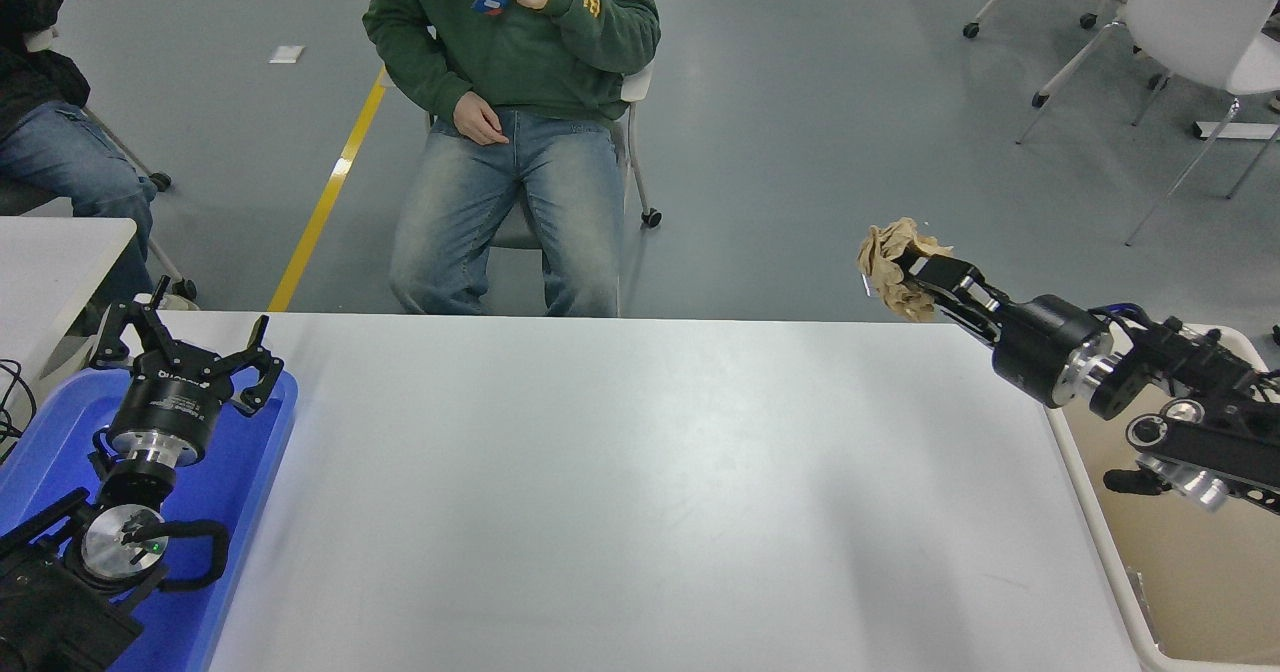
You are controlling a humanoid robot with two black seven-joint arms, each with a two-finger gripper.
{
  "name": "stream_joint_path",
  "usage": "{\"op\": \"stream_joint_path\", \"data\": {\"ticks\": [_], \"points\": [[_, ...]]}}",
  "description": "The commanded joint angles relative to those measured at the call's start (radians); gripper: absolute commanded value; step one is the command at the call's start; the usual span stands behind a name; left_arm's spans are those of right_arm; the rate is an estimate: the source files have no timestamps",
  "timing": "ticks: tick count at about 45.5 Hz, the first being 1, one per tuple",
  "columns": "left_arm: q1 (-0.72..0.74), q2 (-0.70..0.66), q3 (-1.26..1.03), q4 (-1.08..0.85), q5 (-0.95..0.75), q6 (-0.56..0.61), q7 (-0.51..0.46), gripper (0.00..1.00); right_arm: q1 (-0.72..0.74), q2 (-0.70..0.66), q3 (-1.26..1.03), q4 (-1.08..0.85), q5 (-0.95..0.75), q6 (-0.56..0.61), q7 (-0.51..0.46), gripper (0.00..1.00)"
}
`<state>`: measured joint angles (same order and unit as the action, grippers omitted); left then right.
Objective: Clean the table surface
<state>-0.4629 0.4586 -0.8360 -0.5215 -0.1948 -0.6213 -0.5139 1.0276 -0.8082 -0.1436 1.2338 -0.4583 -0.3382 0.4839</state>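
The table surface (pixel 620 492) is a wide white-grey top filling the lower picture. My right gripper (pixel 915 274) is shut on a crumpled brown paper ball (pixel 895 270) and holds it high in the air, above the table's far right edge. The right arm comes in from the right edge over the beige bin. My left gripper (pixel 190 347) is open and parked at the lower left over the blue tray.
A blue tray (pixel 240 492) lies at the table's left edge. A beige bin (pixel 1180 572) stands beside the table's right edge. A person in a green sweatshirt (pixel 510 42) sits at the far side. A smaller white table (pixel 50 262) shows at the left.
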Motion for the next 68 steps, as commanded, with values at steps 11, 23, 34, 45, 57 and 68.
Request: {"op": "stream_joint_path", "data": {"ticks": [11, 23, 34, 45, 57, 68], "points": [[0.001, 0.0, 0.0, 0.0, 0.0, 0.0, 0.0, 1.0, -0.08, 0.009, 0.002, -0.267, 0.354, 0.065, -0.064, 0.0], [0.0, 0.0, 0.0, 0.0, 0.0, 0.0, 0.0, 1.0, -0.141, 0.098, 0.012, -0.52, 0.438, 0.162, -0.123, 0.0], [0.0, 0.0, 0.0, 0.0, 0.0, 0.0, 0.0, 1.0, -0.21, 0.254, 0.013, -0.862, 0.533, 0.304, -0.209, 0.0], [0.001, 0.0, 0.0, 0.0, 0.0, 0.0, 0.0, 1.0, -0.265, 0.389, 0.015, -1.125, 0.512, 0.373, -0.275, 0.0], [0.001, 0.0, 0.0, 0.0, 0.0, 0.0, 0.0, 1.0, -0.302, 0.391, 0.012, -1.153, 0.513, 0.364, -0.389, 0.0], [0.001, 0.0, 0.0, 0.0, 0.0, 0.0, 0.0, 1.0, -0.356, 0.389, 0.016, -1.16, 0.527, 0.361, -0.416, 0.0]]}}
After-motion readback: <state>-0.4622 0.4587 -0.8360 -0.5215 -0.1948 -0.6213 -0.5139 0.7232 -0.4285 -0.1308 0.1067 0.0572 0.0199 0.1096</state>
